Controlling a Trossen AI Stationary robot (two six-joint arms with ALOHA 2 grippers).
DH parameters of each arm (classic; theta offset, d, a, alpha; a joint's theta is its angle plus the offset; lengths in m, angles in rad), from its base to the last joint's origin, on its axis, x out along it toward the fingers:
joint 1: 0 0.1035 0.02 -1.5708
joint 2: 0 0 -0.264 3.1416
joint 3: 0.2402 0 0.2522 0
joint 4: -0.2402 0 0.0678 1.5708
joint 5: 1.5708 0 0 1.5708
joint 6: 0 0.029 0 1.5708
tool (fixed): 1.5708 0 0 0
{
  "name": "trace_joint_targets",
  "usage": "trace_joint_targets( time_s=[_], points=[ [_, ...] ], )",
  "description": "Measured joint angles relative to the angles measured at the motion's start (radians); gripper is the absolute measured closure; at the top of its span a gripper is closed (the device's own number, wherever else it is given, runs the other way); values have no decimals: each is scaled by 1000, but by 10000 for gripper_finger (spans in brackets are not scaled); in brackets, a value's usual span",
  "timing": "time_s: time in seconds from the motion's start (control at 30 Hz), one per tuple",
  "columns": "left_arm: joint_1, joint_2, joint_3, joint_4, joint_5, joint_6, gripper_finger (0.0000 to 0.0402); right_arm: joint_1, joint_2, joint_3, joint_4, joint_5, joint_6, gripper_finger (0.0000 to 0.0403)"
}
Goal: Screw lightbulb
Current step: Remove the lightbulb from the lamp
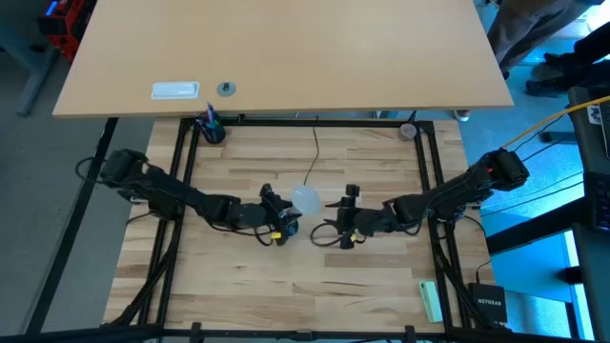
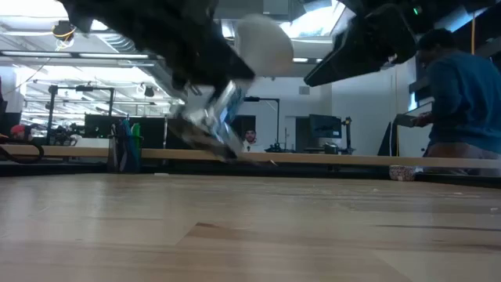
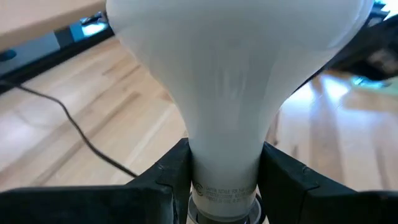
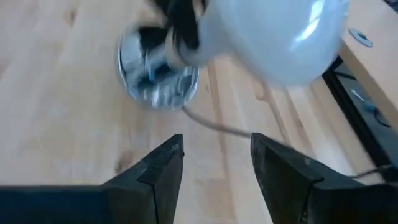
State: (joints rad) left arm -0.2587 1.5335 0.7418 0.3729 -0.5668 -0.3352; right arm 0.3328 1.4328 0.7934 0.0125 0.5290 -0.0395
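Lightbulb (image 3: 227, 93): frosted white, raised above the wooden surface (image 1: 286, 286) near its centre, neck clamped in the left pincer (image 3: 224, 180). Right pincer (image 4: 214, 168): just beside the bulb, fingers parted, holding nothing. Silver socket (image 4: 158, 71): under the bulb.

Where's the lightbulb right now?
The frosted white lightbulb is at the table's middle in the high view, held by its neck in the left gripper, above the tabletop.
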Motion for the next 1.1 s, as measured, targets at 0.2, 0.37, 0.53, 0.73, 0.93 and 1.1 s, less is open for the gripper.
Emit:
trace_joint_targets(
  time_s=[0.2, 0.37, 0.53, 0.73, 0.93, 1.1],
  points=[
    [-5, 145, 0, 145, -1, 3, 271, 1, -11, -201, 319, -19, 92, 214],
    [-4, 171, 3, 144, 19, -23, 223, 1, -10, -229, 353, -25, 84, 214],
    [-2, 148, 2, 98, 67, -35, 173, 1, -10, -229, 354, -33, 63, 214],
    [-24, 73, 2, 15, 67, -24, 158, 1, -10, -229, 353, -35, 58, 214],
    [-43, 14, 2, -85, 66, -55, 161, 0, -10, -229, 353, -36, 57, 214],
    [-43, 13, 2, -86, 65, -103, 161, 1, -9, -229, 354, -44, 57, 214]
  ],
)
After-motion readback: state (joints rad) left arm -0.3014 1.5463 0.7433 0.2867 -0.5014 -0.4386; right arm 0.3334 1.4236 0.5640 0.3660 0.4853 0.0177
